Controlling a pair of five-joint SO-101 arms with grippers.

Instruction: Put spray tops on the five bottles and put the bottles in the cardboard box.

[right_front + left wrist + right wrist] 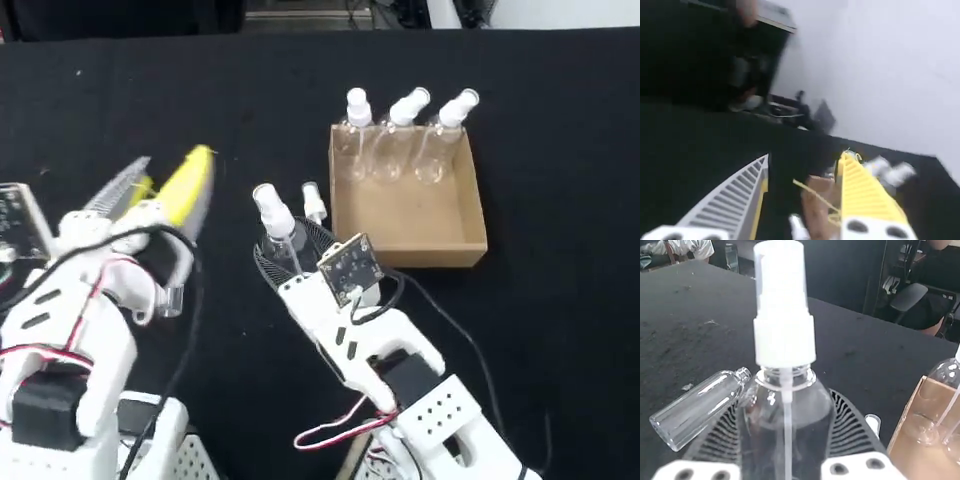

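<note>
Capped bottle [784, 390] pinched in R fingers [850, 430], uncapped bottle [697, 407] lying near; L fingers [862, 195] spread

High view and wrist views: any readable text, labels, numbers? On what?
None readable.
Circuit board on the right arm: marks too small to read.
Held bottle and three bottles in the cardboard box: clear, no labels.

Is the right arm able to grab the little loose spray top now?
Probably not yet: the right gripper is shut on a capped bottle. The spray top lies close by, with nothing between.
</note>
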